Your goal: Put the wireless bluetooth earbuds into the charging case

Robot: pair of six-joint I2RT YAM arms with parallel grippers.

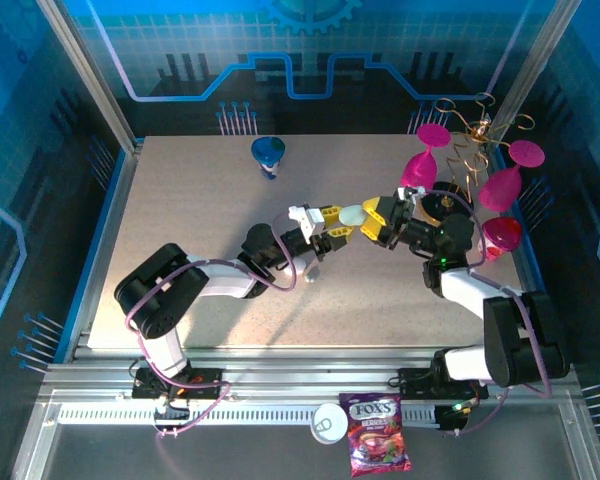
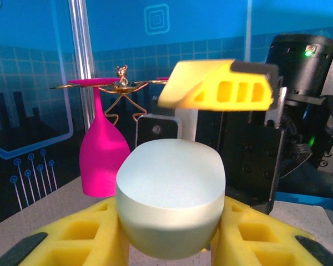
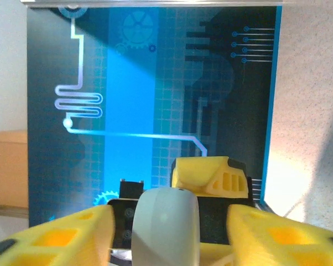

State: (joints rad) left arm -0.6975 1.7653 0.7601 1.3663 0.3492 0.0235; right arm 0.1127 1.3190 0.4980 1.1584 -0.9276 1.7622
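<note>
Above the middle of the table (image 1: pixel 180 230) we see the two grippers meet tip to tip. The left gripper (image 1: pixel 338 217) is clenched on the charging case (image 1: pixel 352 214), a pale rounded shell pressed between its yellow fingers (image 2: pixel 83 238). The right gripper (image 1: pixel 376 222) stands released around the same case, with a gap on each side.

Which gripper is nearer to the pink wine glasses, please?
Right. The right gripper is close beside the pink wine glasses; the left gripper is farther off, beyond the white case.
</note>
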